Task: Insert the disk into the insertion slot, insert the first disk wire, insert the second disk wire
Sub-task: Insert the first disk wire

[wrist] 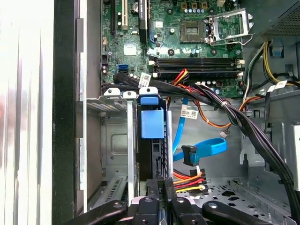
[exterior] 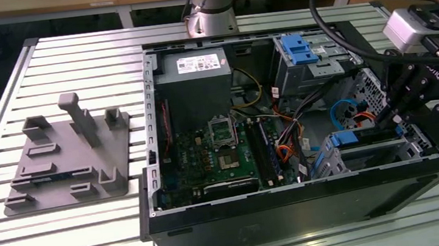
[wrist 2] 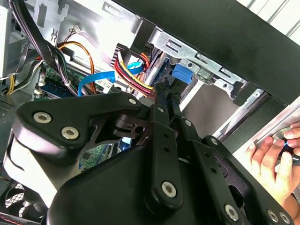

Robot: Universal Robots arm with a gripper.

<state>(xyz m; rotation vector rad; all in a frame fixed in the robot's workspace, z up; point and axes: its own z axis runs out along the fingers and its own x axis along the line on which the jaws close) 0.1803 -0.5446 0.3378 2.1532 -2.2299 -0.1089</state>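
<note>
Your gripper (wrist: 159,182) is clenched beside the disk (wrist: 152,123), which sits in the slot (wrist: 115,140) at the exterior view's right. The red-yellow wire (wrist: 190,179) reaches its tips; the blue wire (wrist: 206,147) lies loose.

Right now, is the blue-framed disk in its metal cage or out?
In. The disk sits between the insertion slot's grey walls, its blue carrier at the opening.

A robotics lab: opened computer case (exterior: 294,213) and robot arm (exterior: 210,14) on a slotted aluminium table (exterior: 73,52).
</note>
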